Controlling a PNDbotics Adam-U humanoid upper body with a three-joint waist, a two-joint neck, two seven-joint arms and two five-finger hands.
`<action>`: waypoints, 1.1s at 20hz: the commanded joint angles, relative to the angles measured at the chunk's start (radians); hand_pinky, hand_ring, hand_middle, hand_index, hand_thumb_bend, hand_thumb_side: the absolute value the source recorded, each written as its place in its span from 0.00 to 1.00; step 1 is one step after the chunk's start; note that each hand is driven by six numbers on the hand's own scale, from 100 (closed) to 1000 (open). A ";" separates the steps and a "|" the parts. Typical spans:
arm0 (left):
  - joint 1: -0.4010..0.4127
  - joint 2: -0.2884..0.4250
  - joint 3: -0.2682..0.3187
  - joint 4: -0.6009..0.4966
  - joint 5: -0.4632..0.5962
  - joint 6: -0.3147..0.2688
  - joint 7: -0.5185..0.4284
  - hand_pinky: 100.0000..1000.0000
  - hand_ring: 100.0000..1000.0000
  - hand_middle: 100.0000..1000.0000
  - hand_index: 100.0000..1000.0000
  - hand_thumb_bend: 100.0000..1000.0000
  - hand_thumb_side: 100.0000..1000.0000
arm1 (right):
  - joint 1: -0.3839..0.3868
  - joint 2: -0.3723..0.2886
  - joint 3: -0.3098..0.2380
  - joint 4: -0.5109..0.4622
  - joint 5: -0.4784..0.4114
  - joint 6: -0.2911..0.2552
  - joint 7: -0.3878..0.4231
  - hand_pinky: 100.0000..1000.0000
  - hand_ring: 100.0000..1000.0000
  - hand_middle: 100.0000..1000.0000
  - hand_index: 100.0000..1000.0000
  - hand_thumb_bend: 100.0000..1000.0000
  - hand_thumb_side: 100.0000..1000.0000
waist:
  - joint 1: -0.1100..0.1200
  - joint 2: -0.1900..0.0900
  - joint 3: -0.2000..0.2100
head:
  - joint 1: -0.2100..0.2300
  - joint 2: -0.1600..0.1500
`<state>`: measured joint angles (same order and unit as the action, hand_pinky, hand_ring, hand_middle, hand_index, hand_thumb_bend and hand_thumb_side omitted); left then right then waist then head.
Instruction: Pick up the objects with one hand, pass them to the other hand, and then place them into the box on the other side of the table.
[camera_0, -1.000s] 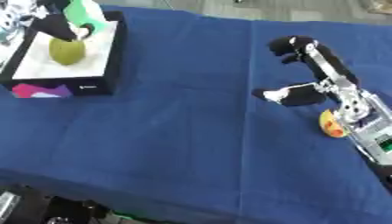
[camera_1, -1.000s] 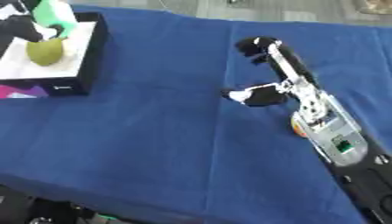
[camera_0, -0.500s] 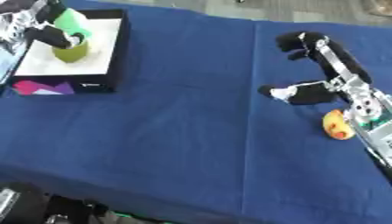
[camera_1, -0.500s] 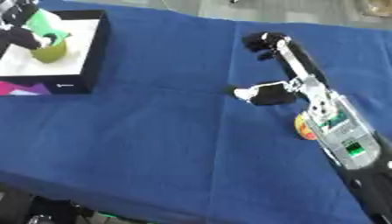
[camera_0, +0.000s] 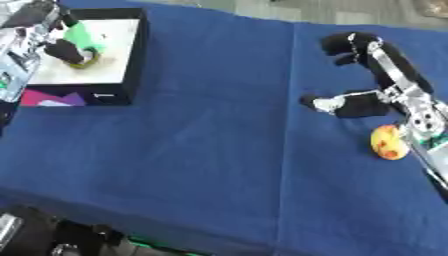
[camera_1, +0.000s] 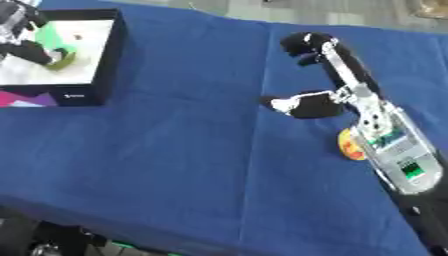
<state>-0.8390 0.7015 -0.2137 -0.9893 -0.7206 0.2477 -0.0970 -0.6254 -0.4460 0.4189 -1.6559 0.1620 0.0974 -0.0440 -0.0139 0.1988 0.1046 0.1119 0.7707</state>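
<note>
Currently the left hand (camera_0: 61, 47) is over the white inside of the black-walled box (camera_0: 131, 60) at the table's far left corner, fingers holding a light green piece, with a yellow-green round fruit (camera_0: 85, 59) just below the fingers. Fruit looks low in the box, at or close to the white floor; whether it touches the floor cannot be told. Box front wall carries a small white mark, and a pink and purple patch sits at its lower left corner.

Right hand (camera_0: 367, 75) hangs over the blue tablecloth (camera_0: 201, 150) on the right side, holding nothing. Fingers are extended toward the far edge with tips bent down a bit, thumb sticking out to the left with a pale patch near its tip. Hand is relaxed, not clenched. Silver forearm runs back to the lower right; the right eye view shows a green spot on it.

An orange-yellow round fruit (camera_0: 388, 142) lies on the cloth just beside the right forearm, near the wrist, below the thumb. In the right eye view it is partly hidden behind the forearm. Not gripped by anything.

A crease runs down the cloth near the middle. Dark clutter shows past the near table edge at the bottom left.
</note>
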 joint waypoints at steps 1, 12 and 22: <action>-0.027 0.020 0.016 0.001 -0.033 0.008 0.009 0.77 0.79 0.76 0.77 0.71 0.32 | -0.018 -0.025 -0.014 -0.025 -0.007 0.003 -0.002 0.71 0.76 0.68 0.76 0.62 0.00 | 0.003 -0.015 -0.001 | 0.001 -0.012; -0.015 0.030 0.035 -0.044 0.019 0.024 0.045 0.76 0.75 0.74 0.76 0.58 0.36 | -0.018 -0.032 -0.020 -0.038 -0.013 0.008 -0.011 0.71 0.76 0.68 0.76 0.62 0.00 | 0.005 -0.020 0.000 | -0.025 -0.002; 0.112 0.061 0.059 -0.409 0.456 0.072 0.249 0.76 0.76 0.77 0.70 0.15 0.54 | -0.004 -0.083 -0.043 -0.117 -0.039 0.058 -0.019 0.72 0.76 0.68 0.76 0.61 0.00 | -0.013 -0.020 -0.008 | -0.115 -0.001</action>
<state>-0.7169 0.7210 -0.1780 -1.3321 -0.3245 0.3187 0.1227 -0.6186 -0.4960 0.3933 -1.7397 0.1321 0.1454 -0.0603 -0.0300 0.1987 0.0969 0.0072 0.7718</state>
